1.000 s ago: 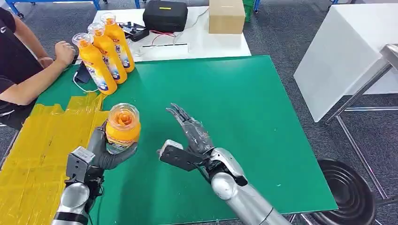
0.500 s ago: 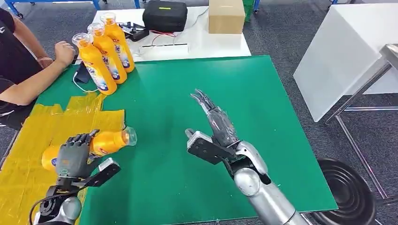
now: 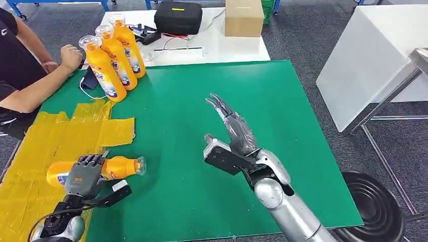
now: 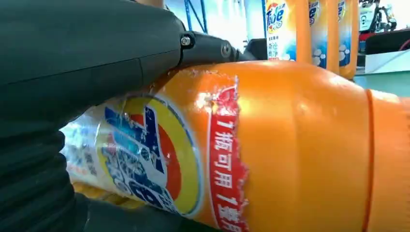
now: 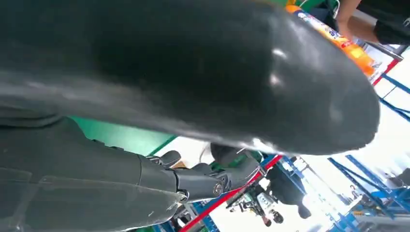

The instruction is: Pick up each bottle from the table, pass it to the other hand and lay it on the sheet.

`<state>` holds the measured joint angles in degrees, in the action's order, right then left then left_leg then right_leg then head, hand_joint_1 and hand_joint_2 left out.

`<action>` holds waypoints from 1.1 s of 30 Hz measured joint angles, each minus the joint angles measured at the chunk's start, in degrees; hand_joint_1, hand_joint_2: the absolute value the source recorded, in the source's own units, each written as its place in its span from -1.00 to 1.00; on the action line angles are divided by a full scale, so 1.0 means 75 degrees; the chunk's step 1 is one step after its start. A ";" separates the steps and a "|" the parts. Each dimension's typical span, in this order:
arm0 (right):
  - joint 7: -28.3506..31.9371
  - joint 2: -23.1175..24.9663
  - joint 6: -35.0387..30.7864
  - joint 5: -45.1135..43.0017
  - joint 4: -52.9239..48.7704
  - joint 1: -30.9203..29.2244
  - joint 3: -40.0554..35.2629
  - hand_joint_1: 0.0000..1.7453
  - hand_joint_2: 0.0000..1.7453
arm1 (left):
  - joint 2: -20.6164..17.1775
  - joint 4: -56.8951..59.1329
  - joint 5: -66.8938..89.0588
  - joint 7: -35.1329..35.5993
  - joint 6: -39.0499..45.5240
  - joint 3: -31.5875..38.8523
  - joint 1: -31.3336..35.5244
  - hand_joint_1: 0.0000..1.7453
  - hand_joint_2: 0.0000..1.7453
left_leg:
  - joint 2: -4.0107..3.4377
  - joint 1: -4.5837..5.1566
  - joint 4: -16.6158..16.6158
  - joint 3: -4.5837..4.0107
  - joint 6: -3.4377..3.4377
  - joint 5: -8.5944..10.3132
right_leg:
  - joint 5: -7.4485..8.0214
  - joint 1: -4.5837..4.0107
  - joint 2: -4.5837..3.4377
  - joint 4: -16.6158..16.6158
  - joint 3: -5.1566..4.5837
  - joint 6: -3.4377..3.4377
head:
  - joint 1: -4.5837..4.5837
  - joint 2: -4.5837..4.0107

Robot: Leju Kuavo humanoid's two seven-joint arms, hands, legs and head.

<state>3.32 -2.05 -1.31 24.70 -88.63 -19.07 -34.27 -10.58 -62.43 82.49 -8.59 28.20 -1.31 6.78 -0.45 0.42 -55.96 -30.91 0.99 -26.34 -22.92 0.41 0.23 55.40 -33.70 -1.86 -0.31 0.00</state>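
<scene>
We see the left hand (image 3: 81,174) laid over an orange bottle (image 3: 108,168) that lies on its side on the yellow sheet (image 3: 30,151), cap end pointing toward the green table (image 3: 282,126). The fingers (image 3: 87,161) curl across the top of the bottle's middle, with the base sticking out on one side of them and the neck and clear cap on the other; in the left wrist view the label sits pressed against the grey thumb (image 4: 87,43). The right hand (image 3: 234,138) hovers above the green surface with its fingers straight and spread, holding nothing, well apart from the bottle. Three more orange bottles (image 3: 113,55) stand upright at the table's far left corner, near a seated person's hand (image 3: 70,54).
</scene>
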 measured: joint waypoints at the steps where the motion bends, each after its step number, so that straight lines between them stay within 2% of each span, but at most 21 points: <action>1: -0.0003 0.0000 0.0000 0.0000 0.0000 0.0000 0.0000 -1.00 -1.00 | -0.0018 0.0076 -0.0053 -0.0006 0.0000 -0.0018 0.0064 -1.00 1.00 | 0.0000 0.0000 0.0000 0.0005 0.0000 0.0000 | 0.0000 0.0000 0.0000 0.0000 0.0006 0.0000 | 0.0000 0.0000; 15: -0.0003 -0.0070 0.0000 0.0000 0.0003 0.0007 -0.0070 -1.00 -1.00 | -0.0105 0.0164 -0.0699 -0.0297 -0.0070 -0.0079 0.0135 -1.00 1.00 | -0.0001 -0.0002 0.0001 0.0024 -0.0003 0.0003 | 0.0000 -0.0001 -0.0001 0.0004 0.0021 0.0000 | 0.0003 0.0000; 21: -0.0012 -0.0102 -0.0038 0.0041 0.0000 0.0082 -0.0073 -1.00 -1.00 | -0.0047 -0.0291 -0.1794 -0.0869 0.0278 -0.0032 -0.0156 -1.00 1.00 | -0.0005 0.0000 0.0000 0.0008 -0.0003 0.0003 | 0.0000 -0.0001 -0.0002 0.0003 -0.0001 0.0000 | 0.0003 0.0000; 22: -0.0012 -0.0108 -0.0081 0.0076 0.0000 0.0114 -0.0070 -1.00 -1.00 | 0.0018 -0.0470 -0.2416 -0.1195 0.0428 0.0041 -0.0231 -1.00 -1.00 | -0.0007 0.0000 -0.0001 0.0006 -0.0003 0.0003 | 0.0000 -0.0001 -0.0003 0.0003 -0.0004 0.0000 | 0.0000 0.0000; 24: -0.0006 -0.0119 -0.0193 0.0193 -0.0029 0.0239 -0.0073 -1.00 -1.00 | 0.0295 -0.1044 -0.3948 -0.1822 0.0244 0.0245 -0.0345 -1.00 -1.00 | 0.0001 0.0002 -0.0001 0.0000 -0.0003 0.0003 | 0.0000 0.0000 0.0002 0.0002 -0.0004 0.0000 | -0.0006 0.0000; 26: 0.0113 -0.0114 -0.0399 0.0448 -0.0081 0.0396 -0.0067 -1.00 -1.00 | 0.0515 -0.1563 -0.5151 -0.2210 -0.0398 0.0413 -0.0417 -1.00 -1.00 | 0.0001 0.0003 -0.0001 -0.0001 -0.0003 0.0001 | -0.0001 0.0001 0.0001 0.0001 -0.0006 0.0000 | 0.0000 0.0003; 29: 0.0300 -0.0049 -0.0738 0.0986 -0.0160 0.0738 -0.0003 -1.00 -1.00 | 0.0968 -0.2373 -0.7422 -0.2562 -0.2772 0.0586 -0.0502 -1.00 -1.00 | 0.0000 0.0003 -0.0001 -0.0010 -0.0003 0.0001 | 0.0000 0.0001 0.0001 0.0001 -0.0014 0.0000 | 0.0000 0.0000; 31: 0.0472 0.0053 -0.1108 0.1522 -0.0266 0.0983 0.0044 -1.00 -1.00 | 0.1262 -0.3067 -0.8074 -0.2576 -0.4196 0.0489 -0.0621 -1.00 -1.00 | 0.0000 0.0004 -0.0002 -0.0013 -0.0002 -0.0001 | -0.0001 0.0003 0.0001 0.0001 -0.0015 0.0000 | 0.0003 0.0000; 33: 0.0638 0.0187 -0.1516 0.1962 -0.0470 0.1243 0.0096 -1.00 -1.00 | 0.1507 -0.3731 -0.8414 -0.2603 -0.4771 0.0191 -0.0838 -1.00 -1.00 | -0.0002 0.0004 -0.0002 -0.0013 -0.0004 -0.0004 | -0.0001 0.0004 -0.0002 0.0001 -0.0019 0.0000 | 0.0003 0.0000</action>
<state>8.11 -0.65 -12.68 39.41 -92.15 -9.75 -33.55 0.72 -90.41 19.38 -28.11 -7.59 0.13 0.50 -0.46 0.45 -55.97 -31.01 0.96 -26.36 -22.93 0.44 0.22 55.40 -33.84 -1.87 -0.28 0.00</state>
